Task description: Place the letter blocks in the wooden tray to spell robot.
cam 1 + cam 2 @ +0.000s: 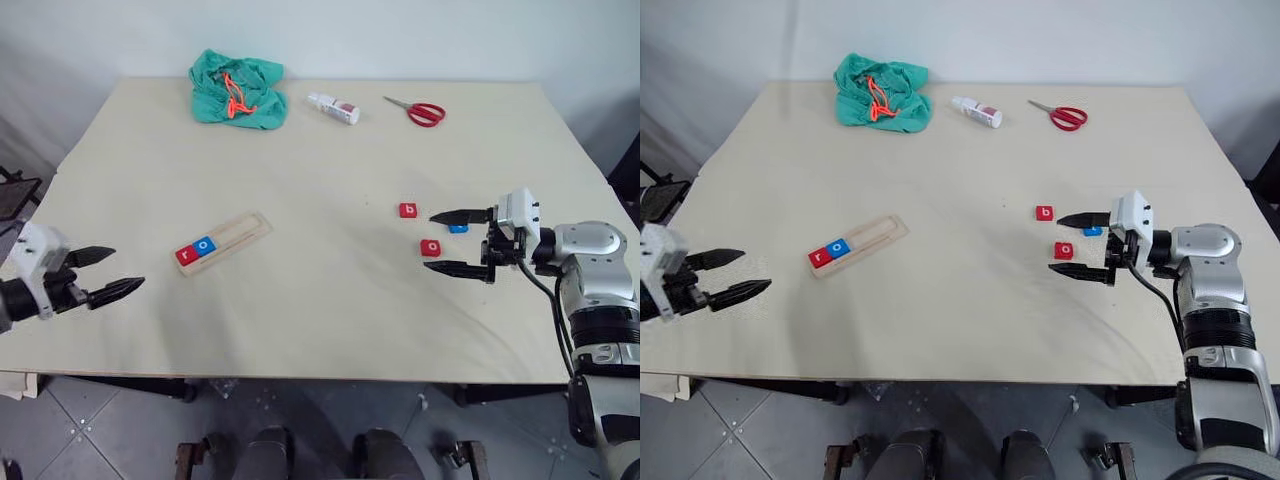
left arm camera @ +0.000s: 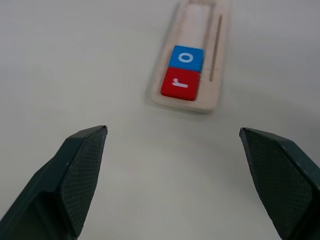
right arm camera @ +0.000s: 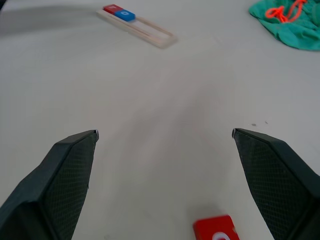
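The wooden tray point(image 1: 236, 234) lies slantwise on the table's left half. A red r block point(image 1: 186, 254) and a blue o block point(image 1: 205, 244) sit side by side at its near end. Three loose letter blocks lie on the right: a red b point(image 1: 408, 210), a red o point(image 1: 430, 247) and a blue one point(image 1: 458, 229), partly hidden behind a finger. My right gripper point(image 1: 429, 241) is open and points left, with the red o point(image 3: 215, 229) below and between its fingers. My left gripper point(image 1: 128, 267) is open and empty near the table's left edge, facing the tray point(image 2: 210, 95).
At the table's far side lie a crumpled green cloth bag point(image 1: 237, 90) with an orange cord, a small white bottle point(image 1: 333, 108) and red-handled scissors point(image 1: 420, 110). The table's front edge point(image 1: 320, 380) runs just ahead of me.
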`<state>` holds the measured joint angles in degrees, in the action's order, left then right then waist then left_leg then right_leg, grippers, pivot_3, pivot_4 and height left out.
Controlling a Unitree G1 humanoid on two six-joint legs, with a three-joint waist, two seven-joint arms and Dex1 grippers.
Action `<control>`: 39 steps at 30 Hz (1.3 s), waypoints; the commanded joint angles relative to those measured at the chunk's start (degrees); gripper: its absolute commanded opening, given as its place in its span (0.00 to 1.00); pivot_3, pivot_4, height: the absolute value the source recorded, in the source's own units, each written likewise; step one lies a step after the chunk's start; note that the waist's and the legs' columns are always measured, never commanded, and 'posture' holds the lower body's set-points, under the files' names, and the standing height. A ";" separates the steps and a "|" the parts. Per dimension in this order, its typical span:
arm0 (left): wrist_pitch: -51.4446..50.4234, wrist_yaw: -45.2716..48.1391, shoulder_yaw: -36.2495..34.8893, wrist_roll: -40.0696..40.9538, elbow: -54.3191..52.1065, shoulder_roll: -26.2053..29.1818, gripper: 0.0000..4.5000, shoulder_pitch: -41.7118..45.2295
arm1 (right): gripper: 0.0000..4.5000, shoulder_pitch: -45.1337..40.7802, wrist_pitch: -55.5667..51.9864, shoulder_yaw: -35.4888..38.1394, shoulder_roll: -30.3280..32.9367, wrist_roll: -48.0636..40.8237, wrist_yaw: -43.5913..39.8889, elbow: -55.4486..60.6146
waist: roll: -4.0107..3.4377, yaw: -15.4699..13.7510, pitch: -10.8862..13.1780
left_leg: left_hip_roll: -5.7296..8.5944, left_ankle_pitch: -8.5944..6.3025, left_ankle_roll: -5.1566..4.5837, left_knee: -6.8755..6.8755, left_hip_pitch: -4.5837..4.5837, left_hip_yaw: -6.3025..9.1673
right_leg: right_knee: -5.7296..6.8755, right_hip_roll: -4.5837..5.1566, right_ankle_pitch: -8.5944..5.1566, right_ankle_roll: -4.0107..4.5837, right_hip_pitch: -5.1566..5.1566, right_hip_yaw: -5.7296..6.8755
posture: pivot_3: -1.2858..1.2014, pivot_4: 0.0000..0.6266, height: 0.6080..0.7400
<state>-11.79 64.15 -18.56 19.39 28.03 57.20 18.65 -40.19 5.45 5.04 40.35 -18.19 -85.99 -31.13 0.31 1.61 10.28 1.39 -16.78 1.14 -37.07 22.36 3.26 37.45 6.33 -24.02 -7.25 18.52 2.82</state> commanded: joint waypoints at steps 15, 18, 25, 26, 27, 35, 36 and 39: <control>10.85 5.18 18.44 -15.62 30.92 -8.15 1.00 31.48 | 1.00 16.83 -11.52 6.31 3.66 -8.88 9.15 27.03 | 0.10 0.25 0.06 | 0.03 0.00 0.00 -0.07 0.00 -0.11 | 0.25 0.08 0.01 -0.02 0.14 0.35 | 0.52 0.24 1.00; 12.30 4.16 19.40 -17.56 33.64 -8.46 1.00 32.74 | 1.00 17.37 -12.69 7.13 3.57 -9.94 10.75 29.27 | 0.13 0.12 0.07 | 0.04 0.00 0.00 -0.09 0.00 -0.16 | 0.27 0.11 0.01 -0.02 0.14 0.39 | 0.52 0.24 1.00; 15.26 1.10 20.54 -20.86 37.69 -9.83 1.00 33.30 | 1.00 18.26 -13.11 7.61 3.86 -10.68 12.02 30.34 | 0.14 -0.10 0.08 | 0.09 0.00 0.00 -0.11 0.01 -0.11 | 0.28 0.17 0.01 -0.02 0.12 0.46 | 0.52 0.24 1.00; 15.80 -0.04 20.52 -21.30 38.45 -10.26 1.00 33.49 | 1.00 18.34 -13.12 7.64 3.93 -10.70 12.15 30.31 | 0.14 -0.14 0.08 | 0.09 0.00 -0.01 -0.11 0.00 -0.09 | 0.28 0.18 0.01 -0.02 0.11 0.46 | 0.52 0.24 1.00; 16.17 -0.82 20.41 -21.56 39.05 -10.66 1.00 33.69 | 1.00 18.39 -13.15 7.63 4.02 -10.70 12.29 30.28 | 0.14 -0.17 0.08 | 0.10 0.00 -0.01 -0.13 0.00 -0.09 | 0.29 0.19 0.01 -0.02 0.10 0.48 | 0.52 0.24 1.00; 15.50 -2.78 20.99 -23.18 42.16 -12.21 1.00 34.82 | 1.00 18.23 -13.32 7.31 4.46 -10.78 12.65 30.06 | 0.13 -0.57 0.07 | 0.10 0.01 -0.02 -0.28 -0.06 -0.08 | 0.39 0.20 0.01 -0.02 0.01 0.50 | 0.52 0.24 1.00; 15.62 -2.79 20.94 -23.22 42.50 -12.41 1.00 34.89 | 1.00 18.22 -13.44 7.30 4.56 -10.83 12.68 30.15 | 0.12 -0.61 0.07 | 0.10 0.01 -0.02 -0.28 -0.07 -0.08 | 0.40 0.20 0.01 -0.02 0.01 0.50 | 0.52 0.24 1.00; 16.01 -1.83 21.30 -23.67 43.31 -12.86 1.00 35.04 | 1.00 18.05 -13.76 7.22 4.87 -10.89 12.69 30.32 | 0.11 -0.87 0.06 | 0.10 0.01 -0.02 -0.28 -0.09 -0.08 | 0.39 0.21 0.01 -0.02 0.00 0.50 | 0.52 0.24 1.00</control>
<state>4.51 63.05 1.18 -1.75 69.35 44.99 54.24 -21.75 -8.04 10.60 43.79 -27.82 -73.42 -2.39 0.42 0.74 10.34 1.49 -16.77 1.13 -37.36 22.27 3.18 37.84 6.53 -24.02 -7.27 18.53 3.32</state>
